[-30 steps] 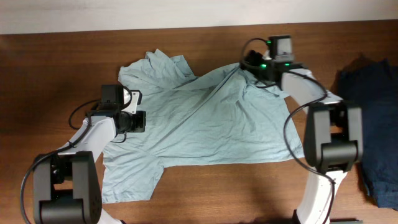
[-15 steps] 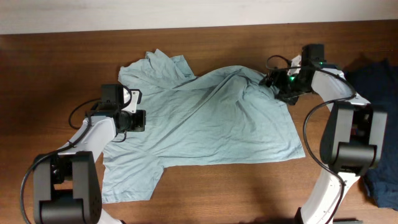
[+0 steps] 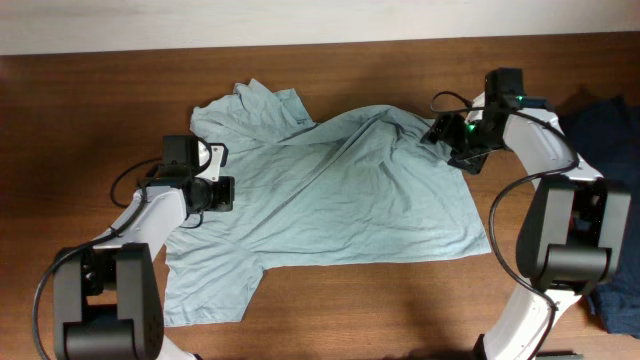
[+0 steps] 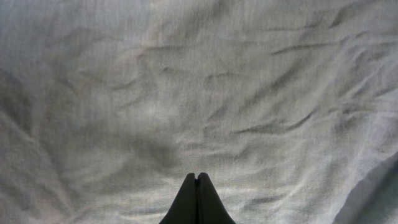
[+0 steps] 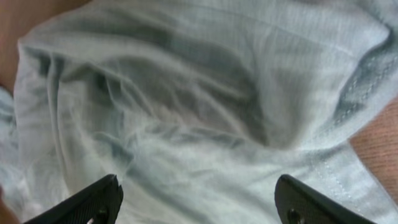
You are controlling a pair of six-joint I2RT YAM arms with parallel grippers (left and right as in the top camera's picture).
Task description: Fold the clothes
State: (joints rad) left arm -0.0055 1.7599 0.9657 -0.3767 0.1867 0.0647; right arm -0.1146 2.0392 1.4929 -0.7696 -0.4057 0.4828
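While left claw (image 4: 197,182) stays together, right claw (image 3: 441,135) (apart) slid right over T-shirt (image 3: 340,200).

The T-shirt (image 3: 340,200) is thin, matt cloth with a fine knit, soft and creased. The bench (image 3: 100,100) is smooth brown wood with a faint sheen. The left hand (image 4: 197,199) and right hand (image 5: 198,186) have matt black plastic fingers.

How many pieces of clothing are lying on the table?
2: the pale T-shirt spread across the middle; a dark navy garment at the right edge, partly cut off.
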